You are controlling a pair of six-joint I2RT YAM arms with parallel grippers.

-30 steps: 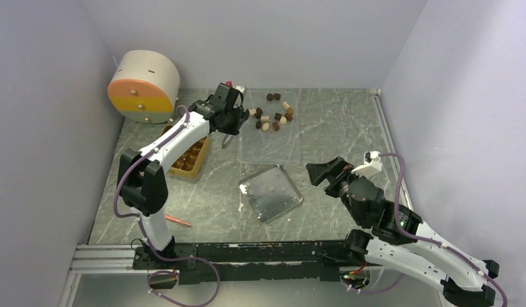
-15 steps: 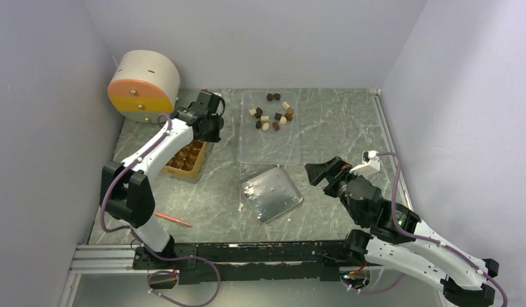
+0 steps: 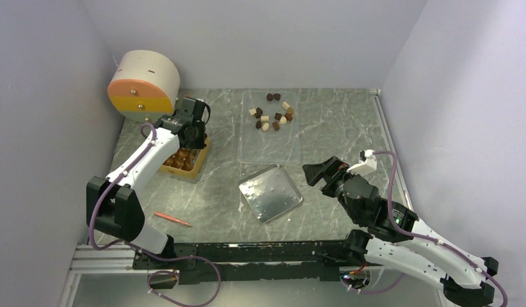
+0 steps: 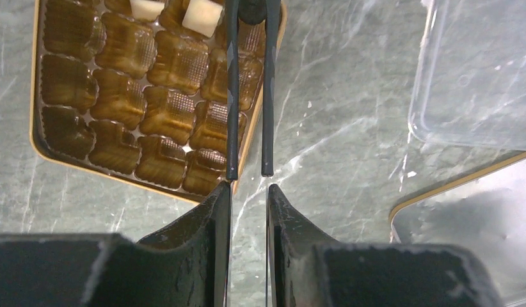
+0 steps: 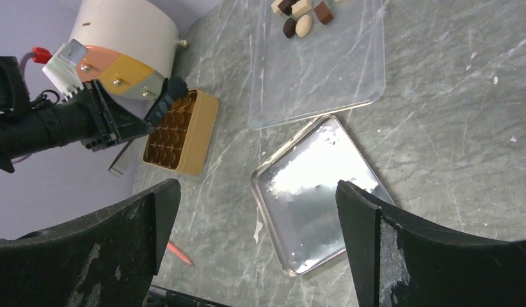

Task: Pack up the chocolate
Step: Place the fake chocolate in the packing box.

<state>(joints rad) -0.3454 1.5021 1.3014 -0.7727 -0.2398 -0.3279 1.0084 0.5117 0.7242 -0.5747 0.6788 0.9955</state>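
Several pieces of chocolate [image 3: 273, 115], dark brown, mid brown and cream, lie at the far end of a clear tray [image 3: 269, 146]; they also show in the right wrist view [image 5: 302, 13]. My left gripper [image 3: 190, 125] [image 4: 247, 188] is shut on black-tipped tweezers [image 4: 232, 96], which reach over the right edge of the golden-tan compartment box [image 4: 145, 109] [image 3: 187, 158]. A small dark piece [image 4: 251, 9] sits between the tweezer tips at the frame's top edge. Two cream pieces [image 4: 203, 14] lie in the box's far compartments. My right gripper [image 3: 321, 171] [image 5: 257, 188] hangs open and empty above the table, right of the metal tray.
A shiny square metal tray [image 3: 270, 193] [image 5: 318, 192] lies near the middle. A cream drum with an orange and yellow face [image 3: 143, 86] stands at the back left, behind the box. A thin red-orange pen [image 3: 172, 219] lies near the left arm's base. Walls close in on both sides.
The left arm has swung left from the clear tray to over the compartment box, carrying the tweezers. The right arm has barely shifted.
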